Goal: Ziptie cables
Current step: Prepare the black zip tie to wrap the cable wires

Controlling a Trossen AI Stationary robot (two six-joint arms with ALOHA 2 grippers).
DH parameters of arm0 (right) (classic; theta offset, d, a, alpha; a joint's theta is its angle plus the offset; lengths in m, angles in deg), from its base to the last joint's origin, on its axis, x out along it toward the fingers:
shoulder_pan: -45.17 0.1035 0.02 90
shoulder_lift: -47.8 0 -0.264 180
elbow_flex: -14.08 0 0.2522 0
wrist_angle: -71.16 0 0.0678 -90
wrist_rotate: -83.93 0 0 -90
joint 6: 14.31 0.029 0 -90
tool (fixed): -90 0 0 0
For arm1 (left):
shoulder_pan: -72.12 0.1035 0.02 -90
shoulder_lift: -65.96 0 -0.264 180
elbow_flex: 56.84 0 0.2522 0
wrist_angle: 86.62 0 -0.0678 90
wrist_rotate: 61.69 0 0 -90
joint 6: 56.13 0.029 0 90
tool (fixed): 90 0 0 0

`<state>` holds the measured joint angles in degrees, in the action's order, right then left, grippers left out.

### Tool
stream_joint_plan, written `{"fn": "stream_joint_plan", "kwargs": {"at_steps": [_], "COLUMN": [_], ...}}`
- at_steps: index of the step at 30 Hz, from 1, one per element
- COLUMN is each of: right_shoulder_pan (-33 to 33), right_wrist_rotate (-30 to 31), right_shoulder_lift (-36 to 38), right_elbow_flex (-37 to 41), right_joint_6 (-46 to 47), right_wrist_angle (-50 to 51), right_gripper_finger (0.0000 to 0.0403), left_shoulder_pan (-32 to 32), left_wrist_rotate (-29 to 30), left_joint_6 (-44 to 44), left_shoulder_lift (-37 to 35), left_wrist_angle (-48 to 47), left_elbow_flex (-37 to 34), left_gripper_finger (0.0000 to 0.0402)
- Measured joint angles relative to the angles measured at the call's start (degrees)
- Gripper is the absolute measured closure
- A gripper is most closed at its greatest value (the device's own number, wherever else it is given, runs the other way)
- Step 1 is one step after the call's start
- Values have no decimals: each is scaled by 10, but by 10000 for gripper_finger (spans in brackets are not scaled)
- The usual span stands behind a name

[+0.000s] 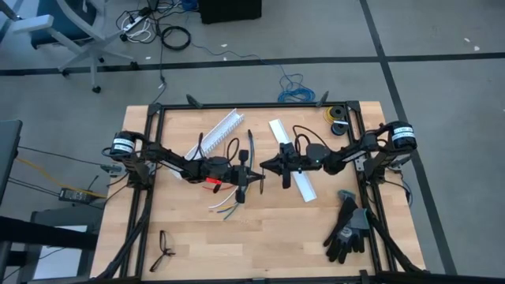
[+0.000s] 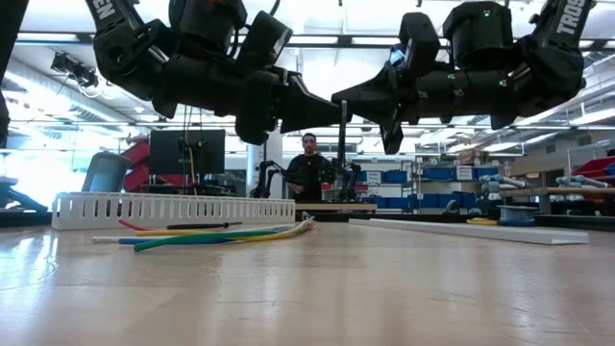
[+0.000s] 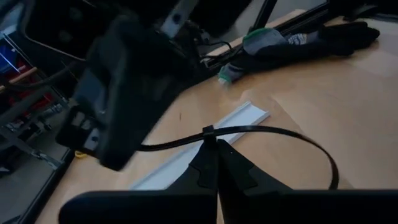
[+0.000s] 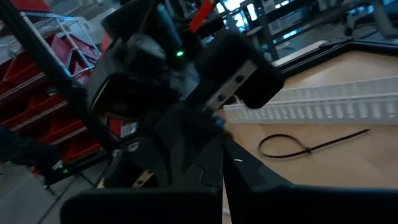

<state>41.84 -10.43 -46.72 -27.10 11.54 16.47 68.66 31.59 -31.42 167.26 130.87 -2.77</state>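
The cables (image 1: 225,207) lie loose on the table, coloured wires fanned out, also seen low on the wood as the cables (image 2: 221,233). No gripper touches them. Both grippers meet in the air above mid-table: my left gripper (image 1: 256,177) and my right gripper (image 1: 267,166), tip to tip, both shut. Between them is a black zip tie (image 3: 273,130), bent into a wide loop. In the low view a black strip of it (image 2: 343,144) hangs down from the fingertips, well above the cables. My left gripper pinches the zip tie between its two shut fingers (image 3: 205,163), just beside the tie's small head (image 3: 208,131). The tie is lifted clear of the table and its loop (image 3: 323,155) curves away from the fingers. My right gripper (image 4: 222,144) is shut at the free end of the tie's strap (image 3: 149,147), which runs to it from the head. Its own dark body hides the place of contact.
A second looped zip tie (image 4: 292,148) lies before the white slotted channel (image 1: 221,128). A flat white channel (image 1: 296,170) lies under the right arm. Black gloves (image 1: 347,227) sit near the right near corner, a small black item (image 1: 162,249) near left. A person (image 2: 309,163) stands far behind.
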Motion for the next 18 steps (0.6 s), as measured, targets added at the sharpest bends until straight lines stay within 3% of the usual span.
{"fn": "stream_joint_plan", "kwargs": {"at_steps": [12, 18], "right_shoulder_pan": [-36, -36], "right_wrist_rotate": [-25, -72], "right_shoulder_lift": [0, 0], "right_elbow_flex": [0, 0], "right_joint_6": [15, 12], "right_wrist_angle": [-2, -3], "right_gripper_finger": [403, 402], "left_shoulder_pan": [-8, -11], "left_wrist_rotate": [-1, 5], "left_joint_6": [-32, -44], "left_shoulder_lift": [0, 0], "left_wrist_angle": [-33, -34], "left_elbow_flex": [-1, -1], "left_gripper_finger": [401, 401]}}
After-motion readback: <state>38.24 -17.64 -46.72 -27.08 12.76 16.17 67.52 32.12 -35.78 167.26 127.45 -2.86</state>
